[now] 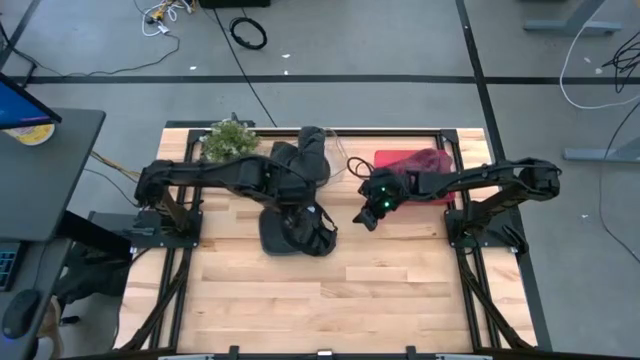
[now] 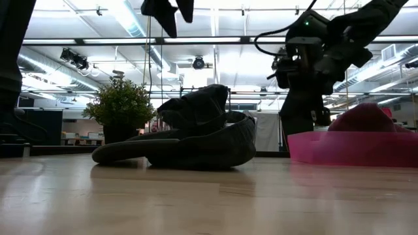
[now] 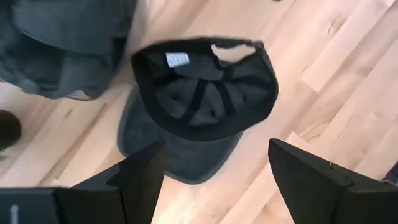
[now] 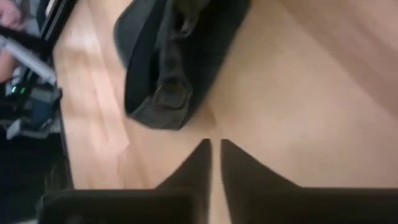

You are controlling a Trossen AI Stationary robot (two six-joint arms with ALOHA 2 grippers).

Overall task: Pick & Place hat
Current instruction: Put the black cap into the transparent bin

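Hat (image 3: 205, 102) upturned on table (image 1: 330, 300), left pincer (image 3: 214, 180) wide above it, right pincer (image 4: 214, 155) nearly closed, empty.

Left hand (image 3: 211, 180) raised mid-surface, fingers spread wide, pointing down. Right hand (image 4: 215, 163) raised just beside it, fingers nearly touching, arm reaching inward.

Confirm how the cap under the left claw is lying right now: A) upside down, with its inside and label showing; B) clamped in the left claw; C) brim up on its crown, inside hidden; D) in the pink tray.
A: in the left wrist view the cap lies upturned on the table, its seams and white label showing, while the left claw stands open above it.
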